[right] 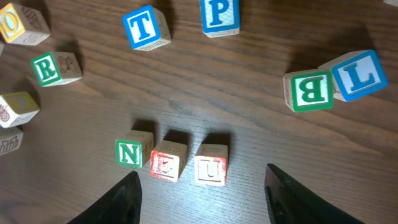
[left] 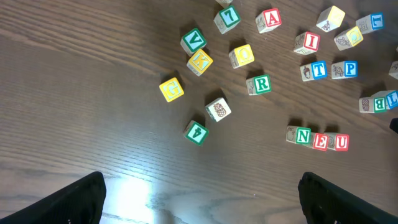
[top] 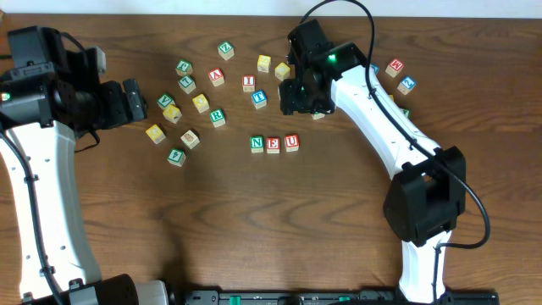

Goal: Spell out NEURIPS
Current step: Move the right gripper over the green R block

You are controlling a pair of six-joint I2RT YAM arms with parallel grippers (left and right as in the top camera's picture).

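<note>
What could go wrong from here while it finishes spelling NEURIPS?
1. N, E and U sit tight together in a line. Setting the next letter beside U could nudge them crooked.
2. R lies close to a yellow cube, so a grasp there may shove that cube or tip R.

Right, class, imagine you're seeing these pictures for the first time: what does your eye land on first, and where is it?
First comes the tidy row of N, E and U, lined up in the middle of the overhead view below the scattered cubes. Next is the right gripper, hanging close to that row with its jaws open and empty. The green R cube lies loose up and to the left of the row.
</note>
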